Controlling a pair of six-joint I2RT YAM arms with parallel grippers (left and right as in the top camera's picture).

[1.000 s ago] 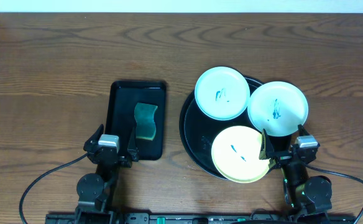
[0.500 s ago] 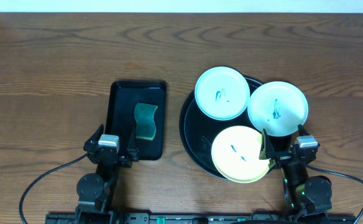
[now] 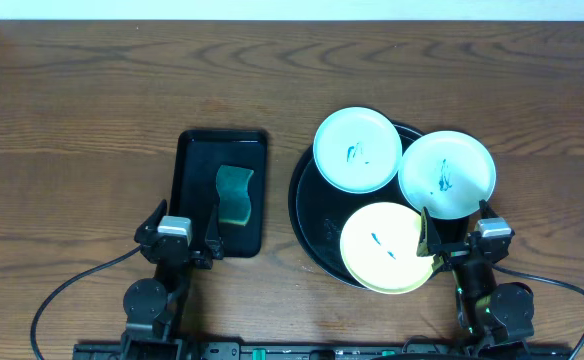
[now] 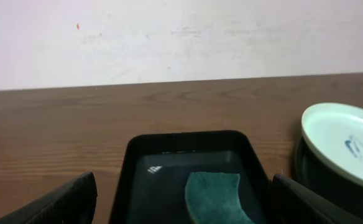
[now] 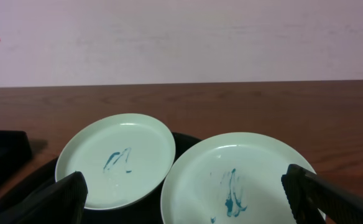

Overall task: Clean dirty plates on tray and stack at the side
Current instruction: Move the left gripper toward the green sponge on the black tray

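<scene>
Three plates lie on the round black tray [image 3: 312,215]: a mint-white plate [image 3: 357,150] at the back left, a mint-white plate [image 3: 447,173] overhanging the right rim, and a pale yellow plate [image 3: 384,247] at the front. All bear blue-green scribbles. The two mint plates also show in the right wrist view, one at the left [image 5: 116,160] and one at the right [image 5: 240,183]. My right gripper [image 3: 454,232] is open and empty at the tray's front right, just before the plates. My left gripper [image 3: 182,225] is open and empty at the near end of the rectangular tray.
A small rectangular black tray [image 3: 194,190] lies left of the round tray and holds a green sponge [image 3: 235,194]. It also shows in the left wrist view [image 4: 138,168] with the sponge [image 4: 215,196]. Bare wooden table [image 3: 92,110] lies to the left and behind.
</scene>
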